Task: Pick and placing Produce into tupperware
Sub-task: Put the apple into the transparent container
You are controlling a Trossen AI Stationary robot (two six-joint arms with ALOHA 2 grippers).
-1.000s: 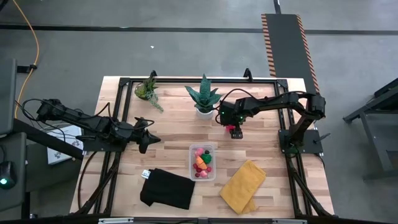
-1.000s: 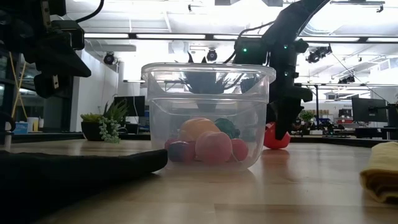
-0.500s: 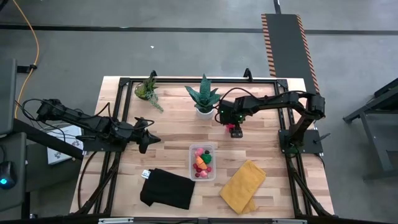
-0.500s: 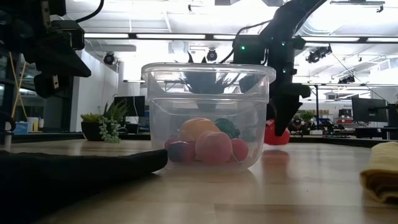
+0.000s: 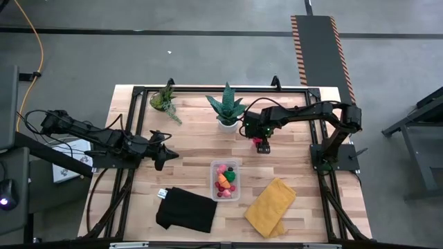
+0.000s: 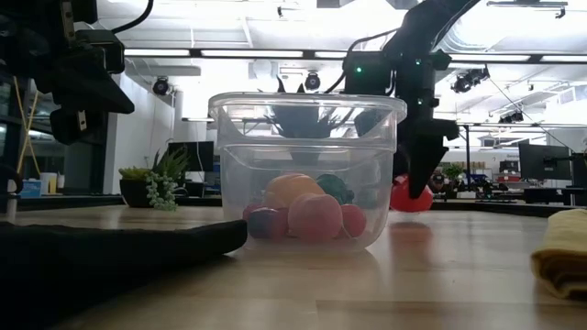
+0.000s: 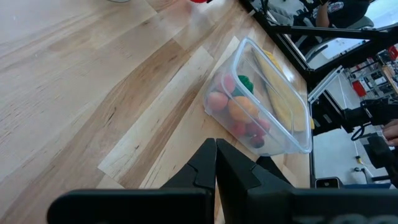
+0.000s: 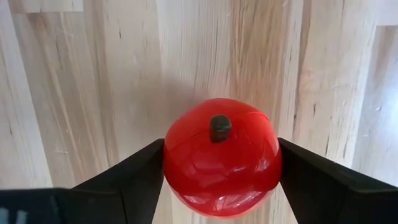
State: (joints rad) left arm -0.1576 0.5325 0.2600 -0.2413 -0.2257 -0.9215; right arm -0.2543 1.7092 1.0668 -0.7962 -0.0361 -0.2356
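High view, left to right: left gripper (image 5: 160, 155) idle, fingers together. Tupperware (image 5: 226, 180) at our 6 o'clock. Right gripper (image 5: 261, 146) clamps red apple (image 8: 221, 157), 1 o'clock of tupperware. Risk: smooth apple slips mid-carry.

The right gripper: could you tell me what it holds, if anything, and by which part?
The right gripper holds a red toy fruit by its two opposite sides, stem up.
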